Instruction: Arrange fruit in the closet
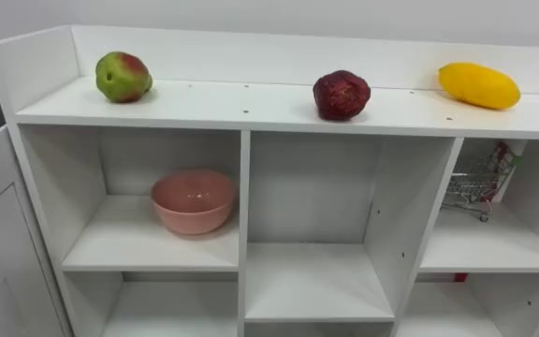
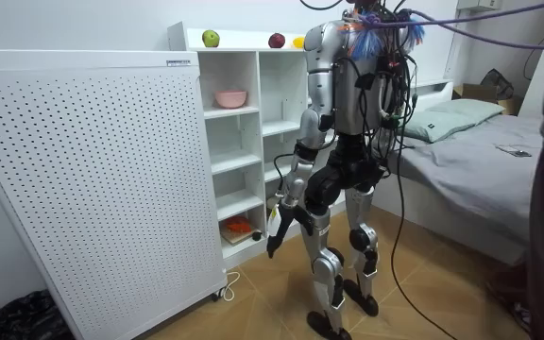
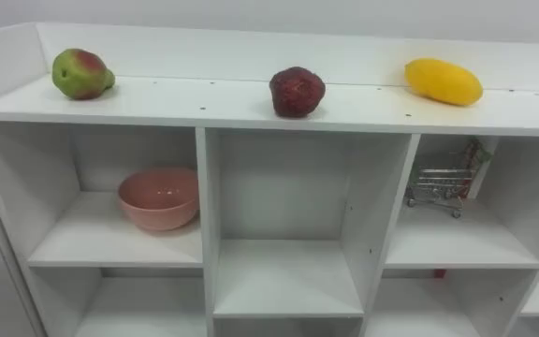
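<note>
Brown flooring [image 2: 253, 312] runs under me where I stand upright facing the white closet [image 1: 245, 187]; a bed [image 2: 480, 161] lies to my right, and a tall white perforated panel [image 2: 93, 179] stands just beside the closet on the room view's left. My left hand [image 2: 277, 231] hangs low beside my thigh, well apart from the shelves; whether it is wide or closed I cannot tell.

The closet is split into open compartments in columns; the upper left one holds a pink bowl [image 1: 193, 200], upright, mouth up; the upper right one holds a small wire cart [image 1: 475, 187] set toward the back.

All the fruit lies on the closet's top board, in a row, each piece well apart from the next. On my right is the yellow mango [image 1: 479, 85], on its side; its long axis runs along the board, left to right, with the left end a little nearer the back rail [image 1: 279, 51] and the right end angled toward the front. The dark red fruit [image 1: 341, 95] sits over the middle column, near the front edge; the green and red fruit [image 1: 123, 77] sits at my left, near the closet's raised side wall.
</note>
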Robot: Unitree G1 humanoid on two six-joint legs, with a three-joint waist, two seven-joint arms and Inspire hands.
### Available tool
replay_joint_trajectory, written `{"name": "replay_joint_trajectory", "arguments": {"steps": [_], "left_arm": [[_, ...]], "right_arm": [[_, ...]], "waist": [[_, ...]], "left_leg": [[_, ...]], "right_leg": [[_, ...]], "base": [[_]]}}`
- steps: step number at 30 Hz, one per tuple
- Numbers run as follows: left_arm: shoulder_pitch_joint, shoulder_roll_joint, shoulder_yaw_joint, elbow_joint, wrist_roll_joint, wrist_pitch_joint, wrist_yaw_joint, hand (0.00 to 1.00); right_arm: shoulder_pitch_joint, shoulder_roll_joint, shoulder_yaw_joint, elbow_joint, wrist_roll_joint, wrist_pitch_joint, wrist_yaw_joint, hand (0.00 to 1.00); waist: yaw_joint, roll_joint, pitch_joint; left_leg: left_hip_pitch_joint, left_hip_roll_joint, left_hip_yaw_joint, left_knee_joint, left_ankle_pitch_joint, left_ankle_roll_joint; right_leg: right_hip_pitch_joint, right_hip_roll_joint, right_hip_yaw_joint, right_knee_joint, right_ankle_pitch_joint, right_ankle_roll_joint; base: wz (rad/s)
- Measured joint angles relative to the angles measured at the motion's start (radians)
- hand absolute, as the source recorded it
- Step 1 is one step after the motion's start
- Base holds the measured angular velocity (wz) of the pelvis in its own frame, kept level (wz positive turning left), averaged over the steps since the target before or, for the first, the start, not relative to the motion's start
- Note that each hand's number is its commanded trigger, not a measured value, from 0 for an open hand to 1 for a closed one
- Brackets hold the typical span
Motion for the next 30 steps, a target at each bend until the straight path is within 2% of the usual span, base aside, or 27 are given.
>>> {"name": "replay_joint_trajectory", "arguments": {"steps": [16, 21, 24, 25, 26, 30], "left_arm": [[-0.003, 0.000, -0.018, -0.002, 0.000, -0.004, -0.001, 0.00], [-0.001, 0.000, -0.017, -0.001, -0.004, -0.029, 0.001, 0.00], [-0.001, 0.001, -0.016, -0.002, -0.011, -0.049, 0.003, 0.00], [-0.001, 0.001, -0.015, -0.003, -0.009, -0.057, 0.006, 0.00], [-0.002, 0.001, -0.015, -0.003, -0.006, -0.064, 0.006, 0.00], [-0.011, 0.002, -0.012, -0.003, -0.010, -0.088, 0.025, 0.00]], "right_arm": [[-0.004, 0.004, 0.018, -0.001, 0.047, 0.000, -0.029, 0.00], [-0.008, 0.006, -0.024, -0.002, 0.089, 0.012, -0.058, 0.00], [-0.018, 0.007, -0.056, -0.032, 0.095, 0.015, -0.086, 0.00], [-0.014, 0.007, -0.077, -0.104, 0.095, 0.026, -0.108, 0.00], [-0.014, 0.007, -0.105, -0.200, 0.093, 0.026, -0.135, 0.00], [-0.028, 0.012, -0.127, -0.446, 0.078, -0.011, -0.199, 0.00]], "waist": [[0.003, -0.004, -0.0003], [-0.001, 0.002, 0.0038], [0.000, 0.002, 0.0036], [0.000, 0.000, 0.0042], [-0.002, 0.003, 0.0087], [0.003, 0.007, 0.0070]], "left_leg": [[0.003, 0.000, 0.008, 0.000, 0.000, 0.000], [0.013, 0.000, 0.004, 0.001, 0.000, 0.000], [0.013, -0.001, 0.004, 0.002, 0.000, 0.001], [0.013, -0.001, 0.004, 0.003, 0.000, 0.001], [0.013, -0.001, 0.004, 0.003, -0.001, 0.002], [0.014, -0.002, 0.005, 0.008, -0.001, 0.002]], "right_leg": [[0.000, -0.001, 0.005, 0.001, 0.000, 0.000], [0.011, -0.002, 0.003, 0.001, 0.000, 0.000], [0.013, -0.003, 0.001, 0.002, 0.000, 0.000], [0.011, -0.004, 0.001, 0.004, 0.000, 0.000], [0.010, -0.005, 0.001, 0.003, 0.000, 0.000], [0.009, -0.004, 0.003, 0.004, 0.000, 0.000]], "base": [[0.00], [0.01], [0.00], [-0.08], [-0.11], [-0.04]]}}
